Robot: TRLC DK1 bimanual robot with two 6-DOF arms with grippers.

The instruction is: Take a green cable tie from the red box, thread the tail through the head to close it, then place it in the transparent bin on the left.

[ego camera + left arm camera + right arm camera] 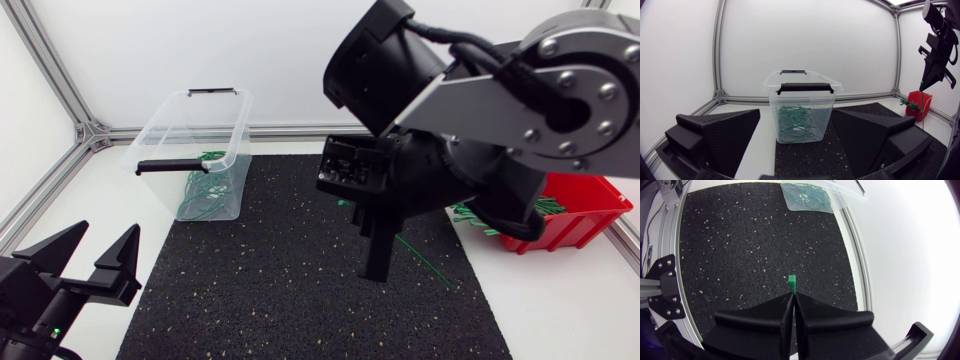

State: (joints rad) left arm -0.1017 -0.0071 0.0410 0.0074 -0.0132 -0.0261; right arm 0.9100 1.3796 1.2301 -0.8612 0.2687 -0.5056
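My right gripper (378, 262) hangs over the middle of the black mat, pointing down, shut on a green cable tie (425, 262). In the right wrist view a short green end of the tie (792, 282) sticks out past the closed fingertips (785, 305). From the left wrist view the tie (921, 100) dangles as a thin strand below that gripper (934, 75). The red box (575, 215) stands at the right, with green ties spilling over its left rim. The transparent bin (195, 150) at the back left holds several green ties. My left gripper (88, 262) stays low at the front left, open, with nothing in it.
The black mat (280, 280) covers the table's middle. The bin (802, 107) stands straight ahead of my left gripper (796, 145). An aluminium frame rail (60, 70) borders the table at the back and left. Green ties (470, 215) stick out over the left side of the red box.
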